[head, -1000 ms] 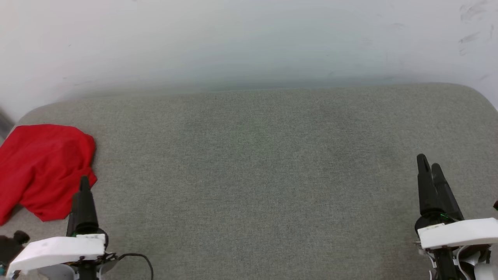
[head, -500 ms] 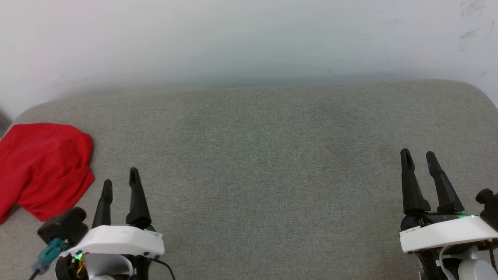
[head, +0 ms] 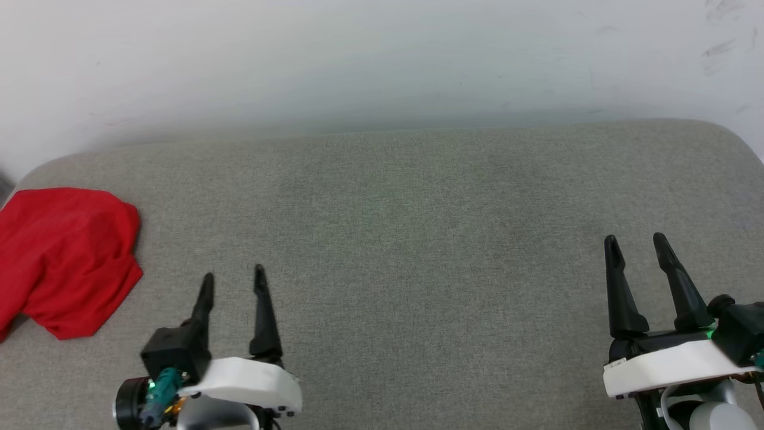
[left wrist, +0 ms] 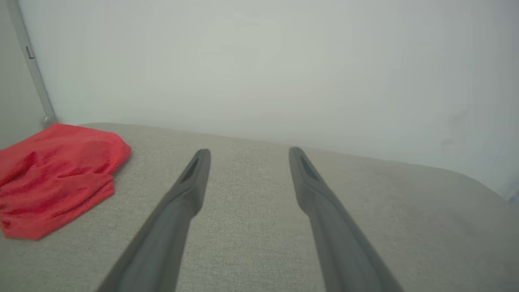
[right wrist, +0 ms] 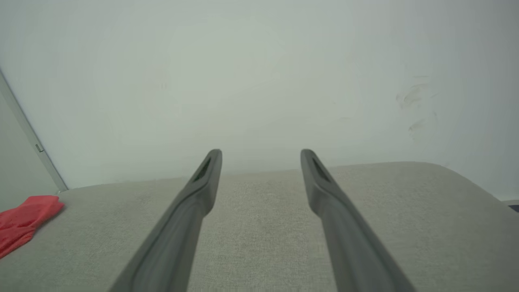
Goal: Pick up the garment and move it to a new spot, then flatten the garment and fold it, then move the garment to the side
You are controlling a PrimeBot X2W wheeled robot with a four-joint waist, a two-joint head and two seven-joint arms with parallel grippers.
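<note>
While the left gripper (head: 233,272) and right gripper (head: 634,237) stand wide, the garment (head: 65,257) lies bunched left of both, axis unclear.

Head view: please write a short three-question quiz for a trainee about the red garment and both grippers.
1. True or false: the crumpled bright red fabric garment lies on the grey upholstered surface, at the robot's left.
2. The left gripper is: A) shut on the garment; B) open, apart from the garment; C) shut, empty.
3. Fill in: the right gripper is ____.
Key: 1 true; 2 B; 3 open.
</note>
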